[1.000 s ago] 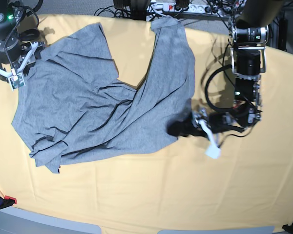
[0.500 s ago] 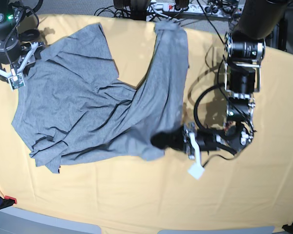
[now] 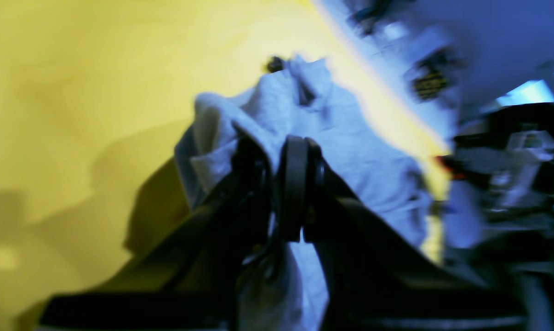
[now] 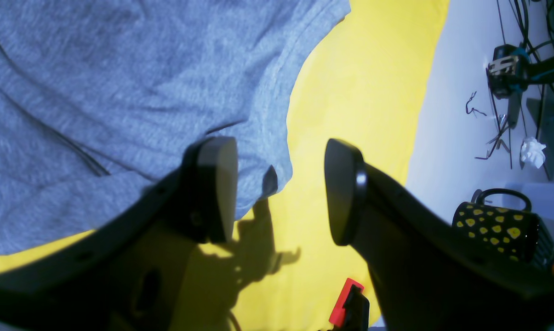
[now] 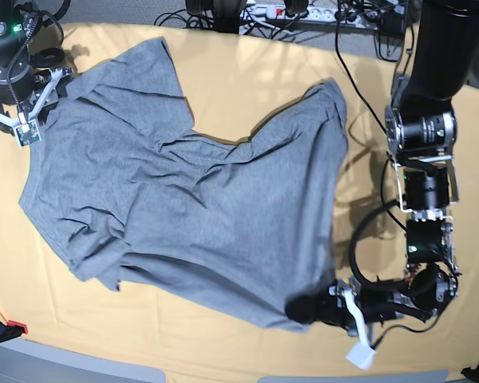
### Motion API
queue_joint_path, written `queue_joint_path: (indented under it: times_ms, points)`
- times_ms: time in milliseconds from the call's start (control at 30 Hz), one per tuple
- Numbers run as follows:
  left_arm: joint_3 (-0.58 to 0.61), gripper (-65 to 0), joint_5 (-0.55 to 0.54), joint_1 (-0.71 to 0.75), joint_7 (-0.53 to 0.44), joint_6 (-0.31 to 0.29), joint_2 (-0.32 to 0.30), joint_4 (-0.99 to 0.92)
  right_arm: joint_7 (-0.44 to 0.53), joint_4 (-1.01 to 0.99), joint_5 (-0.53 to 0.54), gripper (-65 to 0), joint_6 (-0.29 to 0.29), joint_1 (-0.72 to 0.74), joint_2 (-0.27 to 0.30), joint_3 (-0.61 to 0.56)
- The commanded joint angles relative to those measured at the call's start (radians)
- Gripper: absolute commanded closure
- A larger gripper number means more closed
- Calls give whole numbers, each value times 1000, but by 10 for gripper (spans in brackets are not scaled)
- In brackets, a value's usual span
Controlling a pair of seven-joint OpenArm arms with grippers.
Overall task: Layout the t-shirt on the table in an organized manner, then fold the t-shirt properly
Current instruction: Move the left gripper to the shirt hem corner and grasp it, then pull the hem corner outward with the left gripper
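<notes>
The grey t-shirt lies wrinkled and mostly spread across the yellow table. No lettering shows. My left gripper is low near the table's front edge, shut on the shirt's front-right corner. In the blurred left wrist view its fingers pinch a bunch of the t-shirt. My right gripper stands open at the shirt's far-left corner. In the right wrist view the right gripper has a wide gap, one fingertip over the hem of the t-shirt and the other over bare table.
Cables and a power strip run along the table's back edge. A black bag with yellow spots sits off the table beside the right arm. A red clamp grips the table's edge, and another red clamp shows at the front left.
My left gripper has shut on the shirt's edge and lifted it from mid-table toward the front edge, drawing the folded-over right side out flatter. The right arm has not moved.
</notes>
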Motion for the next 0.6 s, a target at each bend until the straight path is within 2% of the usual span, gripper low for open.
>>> queue_joint_path:
  times_ms: [0, 167, 367, 567]
  points:
    - [5, 0, 2, -48, -62, -5, -11, 16, 11, 13, -9, -325, -6, 0, 14, 9]
    - [56, 0, 255, -51, -288, -5, -34, 16, 11, 13, -9, -325, -6, 0, 14, 9]
    - [130, 0, 497, -51, -445, 2, -35, 16, 10, 13, -10, -325, -7, 0, 14, 9]
    - [198, 0, 755, -52, -602, 161, -35, 16, 3, 13, -10, -325, -10, 0, 14, 9]
